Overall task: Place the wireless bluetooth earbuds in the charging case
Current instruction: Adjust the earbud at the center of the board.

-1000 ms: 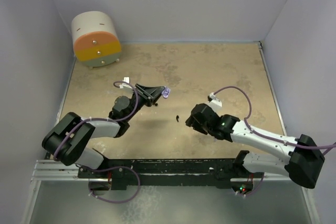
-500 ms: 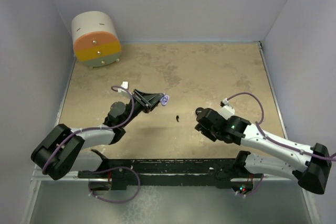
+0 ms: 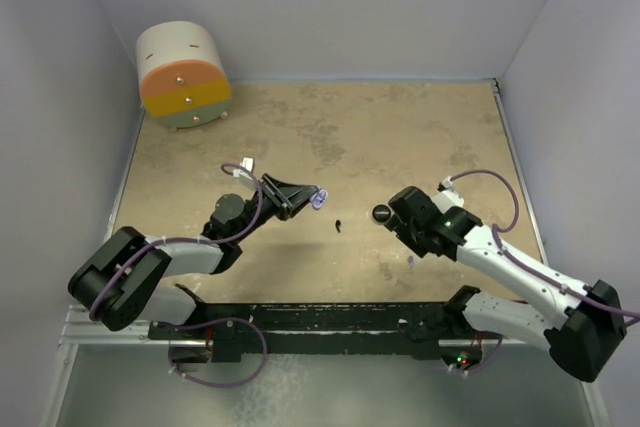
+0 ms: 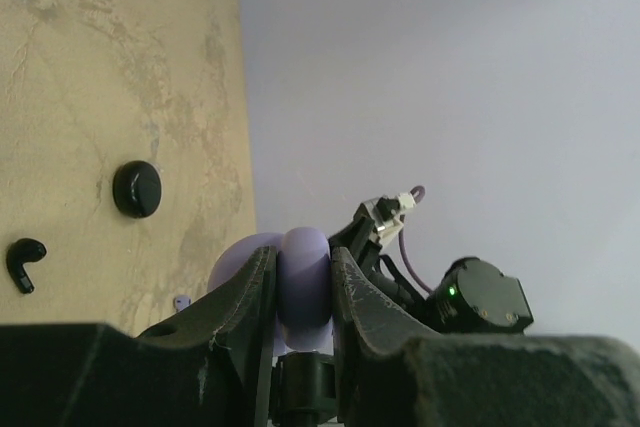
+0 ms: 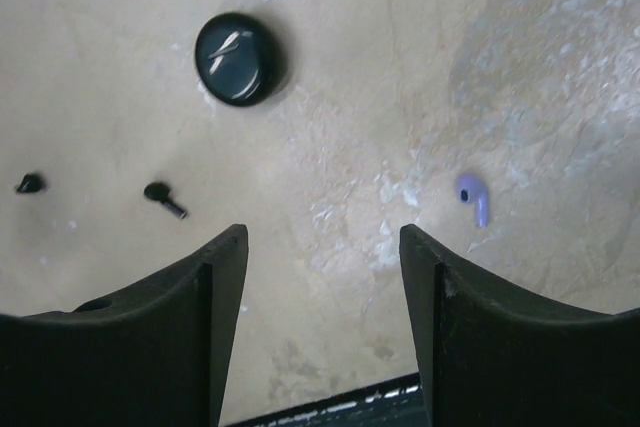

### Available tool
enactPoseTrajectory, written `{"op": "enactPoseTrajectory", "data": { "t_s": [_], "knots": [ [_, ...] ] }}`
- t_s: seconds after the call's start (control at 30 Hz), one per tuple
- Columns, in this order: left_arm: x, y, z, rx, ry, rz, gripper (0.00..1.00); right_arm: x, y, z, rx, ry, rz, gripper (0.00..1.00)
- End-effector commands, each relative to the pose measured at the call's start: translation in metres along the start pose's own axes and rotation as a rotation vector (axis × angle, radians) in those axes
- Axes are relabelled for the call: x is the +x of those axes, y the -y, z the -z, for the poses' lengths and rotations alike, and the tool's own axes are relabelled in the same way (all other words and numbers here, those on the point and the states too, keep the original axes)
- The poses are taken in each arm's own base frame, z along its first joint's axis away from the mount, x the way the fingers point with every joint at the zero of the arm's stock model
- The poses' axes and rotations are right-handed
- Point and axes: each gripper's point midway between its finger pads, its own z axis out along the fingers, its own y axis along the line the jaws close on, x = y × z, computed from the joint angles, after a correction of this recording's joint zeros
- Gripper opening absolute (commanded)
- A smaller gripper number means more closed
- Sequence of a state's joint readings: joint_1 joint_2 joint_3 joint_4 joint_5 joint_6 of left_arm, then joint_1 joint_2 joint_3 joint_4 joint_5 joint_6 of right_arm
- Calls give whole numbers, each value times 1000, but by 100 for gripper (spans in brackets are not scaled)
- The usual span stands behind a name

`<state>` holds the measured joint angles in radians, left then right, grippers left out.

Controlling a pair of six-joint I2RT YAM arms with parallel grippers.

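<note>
1. The left gripper [image 4: 302, 259] is clenching the lavender case [image 4: 300, 297] between its fingers and holding it off the table, well to the left of the black disc [image 3: 381, 213].
2. The right gripper [image 5: 322, 239] is hanging just on the near side of the black disc, jaws apart with nothing between them, and facing down at the table.
3. The lavender earbud [image 5: 473, 198] is lying loose near the black disc, on the side towards the arm bases. A black earbud [image 5: 165, 198] is lying to the left of the disc, between it and the held case.
4. The right gripper is probably lining up to pick the lavender earbud. In the wrist view the bud is sitting outside the gap, beyond one finger, so the jaws need centring over it first.
5. Coming straight down and closing gently across the bulb rather than the thin stem is likely the safer grip, as so small a piece could skid or flip.
6. Whether the held case is open for loading, I cannot tell.
7. The table [image 3: 400, 137] is showing a hard, mottled tan surface with pale scuffs.
8. Plain pale walls [image 3: 330, 7] are enclosing it on three sides, and a round cabinet [image 3: 183, 72] with orange, yellow and green drawer fronts is standing in the far left corner, well apart from the black disc.
</note>
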<state>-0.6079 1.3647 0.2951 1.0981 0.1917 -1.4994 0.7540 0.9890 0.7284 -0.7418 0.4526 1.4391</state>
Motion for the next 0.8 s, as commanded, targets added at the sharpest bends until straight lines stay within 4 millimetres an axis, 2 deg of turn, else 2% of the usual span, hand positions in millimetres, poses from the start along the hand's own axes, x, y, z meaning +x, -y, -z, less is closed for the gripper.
{"op": "enactPoseTrajectory", "data": {
  "t_s": [0.0,0.2,0.37,0.57,0.63,0.77],
  "knots": [
    [7,23,-1,89,-43,-22,0,-22,-10,-15,11,33,36,65],
    [11,24,-4,83,-67,-31,0,-32,0,-19,41,29,22,65],
    [17,22,-7,91,-106,-9,0,-17,14,-32,78,-31,36,66],
    [23,21,-5,94,-148,9,0,-9,12,-27,48,-75,11,66],
    [26,22,-5,93,-163,10,0,-15,10,-26,44,-48,21,65],
    [30,23,-3,91,-190,1,0,-4,8,-20,69,-77,34,60]
  ]
}}
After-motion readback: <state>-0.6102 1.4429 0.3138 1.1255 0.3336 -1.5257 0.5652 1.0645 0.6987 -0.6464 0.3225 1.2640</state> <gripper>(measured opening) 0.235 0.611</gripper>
